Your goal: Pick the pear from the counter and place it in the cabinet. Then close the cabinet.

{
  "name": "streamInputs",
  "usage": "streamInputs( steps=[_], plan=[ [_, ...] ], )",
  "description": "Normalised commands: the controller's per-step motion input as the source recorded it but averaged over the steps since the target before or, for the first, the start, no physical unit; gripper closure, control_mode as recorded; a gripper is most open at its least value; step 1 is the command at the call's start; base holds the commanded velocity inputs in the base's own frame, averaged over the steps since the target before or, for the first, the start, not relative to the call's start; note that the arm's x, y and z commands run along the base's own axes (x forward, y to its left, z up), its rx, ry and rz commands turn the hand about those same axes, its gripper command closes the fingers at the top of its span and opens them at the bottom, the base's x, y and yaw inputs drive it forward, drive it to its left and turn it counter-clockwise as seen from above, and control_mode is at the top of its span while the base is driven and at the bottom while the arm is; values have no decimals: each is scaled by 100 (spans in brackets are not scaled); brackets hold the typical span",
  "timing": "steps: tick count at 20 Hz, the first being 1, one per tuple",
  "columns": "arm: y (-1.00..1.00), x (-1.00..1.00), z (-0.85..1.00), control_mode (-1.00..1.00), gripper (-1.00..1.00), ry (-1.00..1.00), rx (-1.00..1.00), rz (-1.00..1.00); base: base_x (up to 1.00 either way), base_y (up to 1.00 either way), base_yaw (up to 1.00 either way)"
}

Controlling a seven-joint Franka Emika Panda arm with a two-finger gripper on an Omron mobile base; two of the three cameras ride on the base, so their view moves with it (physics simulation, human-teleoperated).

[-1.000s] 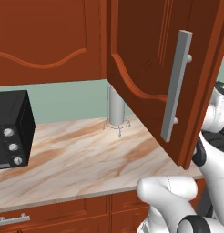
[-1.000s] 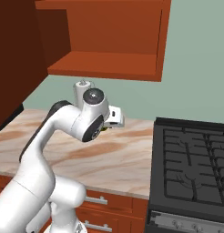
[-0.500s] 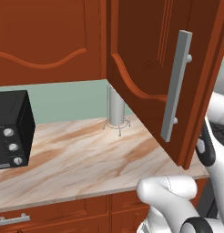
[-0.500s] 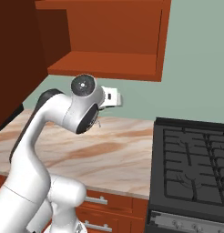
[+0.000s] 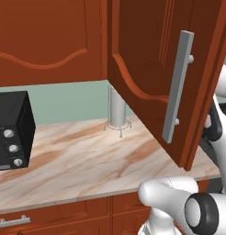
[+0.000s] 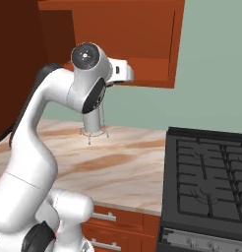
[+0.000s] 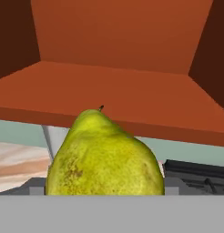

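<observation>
The cabinet (image 6: 142,44) hangs open across the top of the right base view, its arched door (image 5: 165,78) swung out toward the camera in the left base view, from twelve to four o'clock, with the grey bar handle (image 5: 178,92) running down it. Below lies the counter (image 5: 87,160), marble-veined, with a black toaster oven (image 5: 9,131) at nine o'clock and a paper-towel holder (image 5: 117,110) near the middle. Over the last second the arm (image 6: 69,113) has lifted: its wrist stood low by the counter's back edge and now sits up at eleven o'clock in the right base view, with the hand reaching toward the cabinet's lower lip. I judge that the carry is nearly over and that the pear still has to clear the shelf edge and go inward. In the hand view the cabinet's shelf floor (image 7: 114,91) spreads from nine to three o'clock, just above the pear (image 7: 104,157), which sits at six o'clock, close to the lens. Its long axis runs upright in that view, with the stem end at twelve o'clock, aimed at the shelf. The gripper (image 7: 104,189) is clamped on the pear, with the grey fingertips showing at either side of its base.
</observation>
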Motion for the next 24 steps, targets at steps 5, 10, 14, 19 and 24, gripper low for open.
streamInputs(
  steps=[5, 10, 14, 19, 24],
  plan=[
    [0, 94, 22, -100, 100, -1, 4, 0, 0, 0, 0],
    [0, 100, 0, -100, 100, 0, 5, 0, 0, 0, 0],
    [0, 99, -14, -100, 100, 9, 0, 0, 0, 0, 0],
    [0, 100, -25, -100, 100, 10, 0, 0, 0, 0, 0],
    [0, 20, -2, -100, -100, -6, 0, 0, 0, 0, 0]
  ],
)
